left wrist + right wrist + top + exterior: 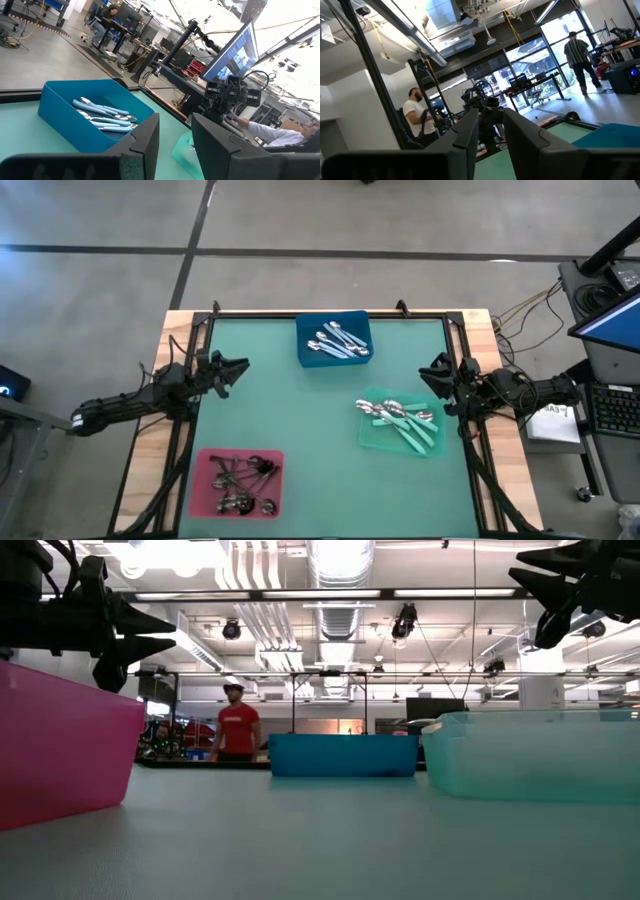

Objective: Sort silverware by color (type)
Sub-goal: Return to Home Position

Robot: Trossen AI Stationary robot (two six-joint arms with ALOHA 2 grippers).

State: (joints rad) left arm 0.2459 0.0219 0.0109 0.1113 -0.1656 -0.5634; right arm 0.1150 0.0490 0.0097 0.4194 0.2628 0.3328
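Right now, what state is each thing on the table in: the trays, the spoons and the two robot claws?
Pink tray: holds the dark-handled spoons.
Blue tray: holds the blue-handled spoons.
Green tray: holds the green-handled spoons.
Left gripper: open, empty, raised on the left.
Right gripper: open, empty, raised on the right.

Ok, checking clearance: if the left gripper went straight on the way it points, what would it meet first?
Likely nothing close: the left gripper hangs above the table, aimed past the blue tray toward the right gripper; depth is unclear.
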